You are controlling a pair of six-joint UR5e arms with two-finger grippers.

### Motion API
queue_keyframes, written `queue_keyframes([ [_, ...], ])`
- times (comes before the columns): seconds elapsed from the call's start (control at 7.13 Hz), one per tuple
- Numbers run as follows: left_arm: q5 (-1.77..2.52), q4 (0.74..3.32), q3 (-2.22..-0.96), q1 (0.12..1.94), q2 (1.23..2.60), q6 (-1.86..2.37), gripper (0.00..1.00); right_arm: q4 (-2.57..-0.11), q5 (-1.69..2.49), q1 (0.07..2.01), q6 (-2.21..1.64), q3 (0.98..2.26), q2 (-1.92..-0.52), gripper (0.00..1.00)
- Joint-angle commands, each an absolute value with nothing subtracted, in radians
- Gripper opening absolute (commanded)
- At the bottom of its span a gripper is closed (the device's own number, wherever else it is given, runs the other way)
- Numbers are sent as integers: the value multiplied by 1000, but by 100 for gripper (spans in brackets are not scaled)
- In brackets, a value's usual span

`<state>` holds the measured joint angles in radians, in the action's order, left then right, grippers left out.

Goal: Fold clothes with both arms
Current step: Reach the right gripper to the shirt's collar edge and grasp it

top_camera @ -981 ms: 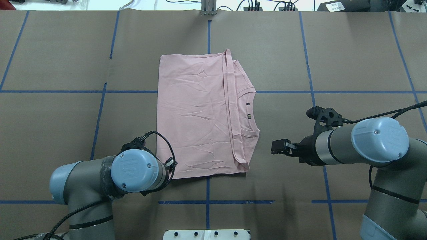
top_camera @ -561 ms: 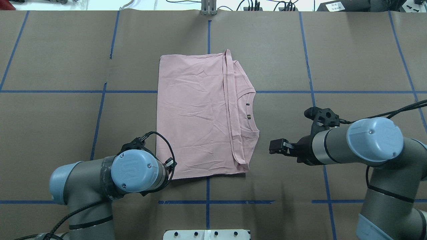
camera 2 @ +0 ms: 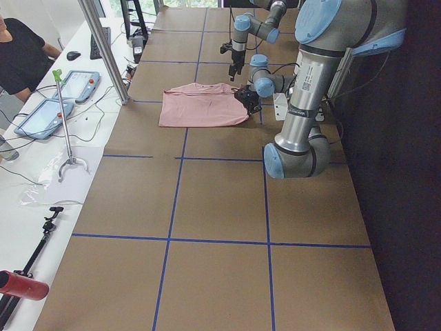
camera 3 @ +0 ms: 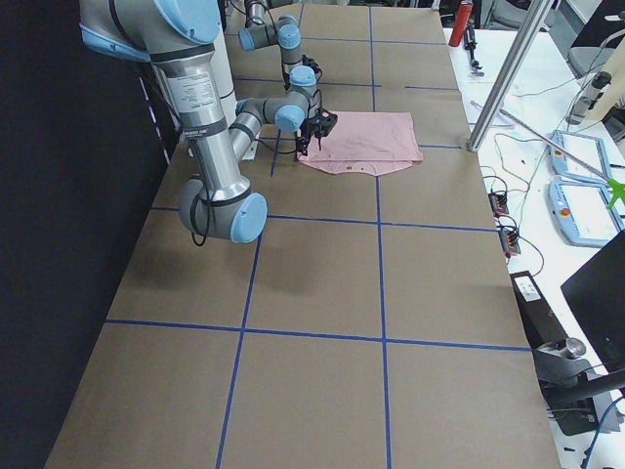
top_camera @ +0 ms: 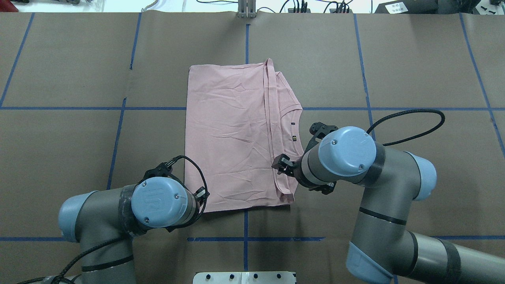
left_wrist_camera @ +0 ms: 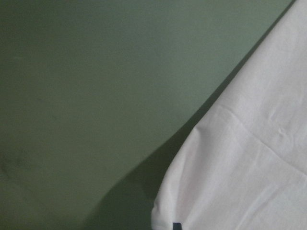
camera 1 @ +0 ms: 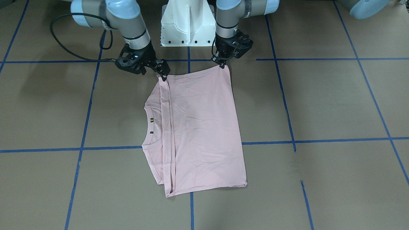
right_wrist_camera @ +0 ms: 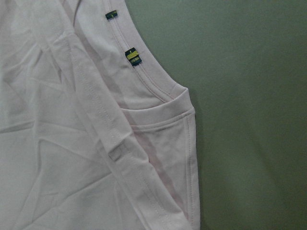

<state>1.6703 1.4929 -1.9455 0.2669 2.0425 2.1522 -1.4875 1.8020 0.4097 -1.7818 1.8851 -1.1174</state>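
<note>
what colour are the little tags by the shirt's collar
The tags are dark with a yellowish stripe; clearest in the right wrist view.

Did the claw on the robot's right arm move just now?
Yes. The right claw went left in the overhead view, away from the blue tape line, and is now over the pink T-shirt's edge.

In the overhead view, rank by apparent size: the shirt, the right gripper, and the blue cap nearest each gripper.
1. Shirt
2. left cap and right cap: about alike, and both nearer the camera
3. right gripper
</note>
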Motion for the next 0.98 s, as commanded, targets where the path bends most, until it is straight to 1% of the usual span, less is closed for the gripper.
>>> queue_keyframes([
  [0.0,1672,1494,-1947,267,2043,2152,0,-1493,1792,391,-1822,1783,-1060,100],
  [0.28,1674,1494,-1950,267,2043,2152,0,-1493,1793,380,-1861,1732,-1045,100],
  [0.84,1674,1496,-1951,267,2043,2154,0,-1502,1798,379,-1861,1727,-1051,100],
])
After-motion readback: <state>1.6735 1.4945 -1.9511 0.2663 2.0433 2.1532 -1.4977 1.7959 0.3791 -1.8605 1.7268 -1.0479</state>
